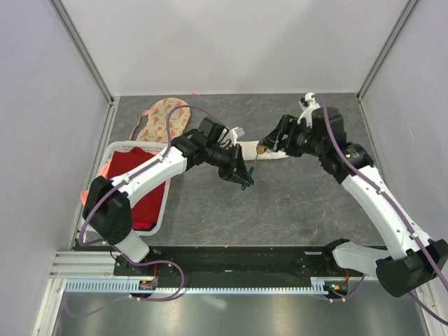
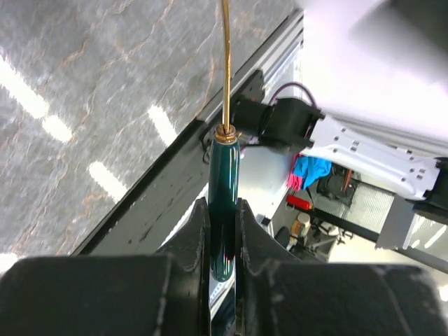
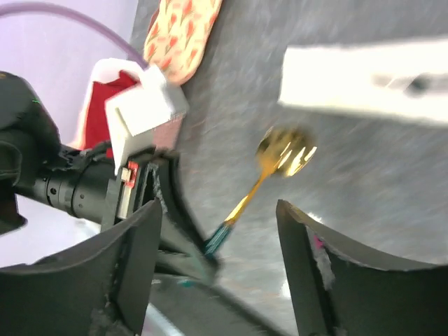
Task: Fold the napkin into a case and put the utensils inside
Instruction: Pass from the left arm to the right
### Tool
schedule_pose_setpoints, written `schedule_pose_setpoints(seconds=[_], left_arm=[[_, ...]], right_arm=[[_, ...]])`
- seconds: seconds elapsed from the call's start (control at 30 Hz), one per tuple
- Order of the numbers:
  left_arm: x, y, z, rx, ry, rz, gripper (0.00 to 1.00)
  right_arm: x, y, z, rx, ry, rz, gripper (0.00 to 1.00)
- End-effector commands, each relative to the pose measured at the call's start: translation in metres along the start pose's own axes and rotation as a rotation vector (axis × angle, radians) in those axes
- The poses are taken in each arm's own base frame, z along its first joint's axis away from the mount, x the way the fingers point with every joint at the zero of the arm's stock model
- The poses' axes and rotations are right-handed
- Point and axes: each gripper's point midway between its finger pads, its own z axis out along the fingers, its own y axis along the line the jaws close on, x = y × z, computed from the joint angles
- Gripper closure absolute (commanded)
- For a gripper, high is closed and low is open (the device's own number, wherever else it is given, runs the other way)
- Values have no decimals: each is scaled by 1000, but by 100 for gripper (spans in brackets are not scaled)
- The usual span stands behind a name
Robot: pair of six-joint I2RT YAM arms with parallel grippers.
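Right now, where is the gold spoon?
Mid-table in the top view: the left gripper holds the spoon by its teal handle, its head pointing at the white case.

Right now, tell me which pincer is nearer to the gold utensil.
Left. The left pincer is clamped on the gold utensil's teal handle. The right pincer is open and grips nothing, facing the utensil's head from the other end.
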Motion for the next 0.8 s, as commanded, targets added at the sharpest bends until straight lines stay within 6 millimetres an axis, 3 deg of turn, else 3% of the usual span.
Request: schedule_pose_setpoints(seconds=[0.0,0.13,0.27,0.47,0.6,0.63,0.77], left_arm=[[28,-18,-21,99,69,94,98],[46,-23,-29,162,117,159,98],[61,-28,-37,228,163,201,98],[67,-29,-38,251,186,210,98],[67,-28,-36,259,198,207,98],[67,-28,-36,264,209,201,98],[66,-30,-36,274,211,210,98]], right_arm=[[-18,-14,-23,-21,43,-396,26],[-18,-28,-25,-76,110,-471,28],[11,-19,-20,-293,239,-450,36],[24,-22,-16,-341,281,-437,37],[32,-16,-14,-427,318,-410,53],[36,-18,-10,-436,334,-394,62],[39,-21,-5,-450,356,-368,66]])
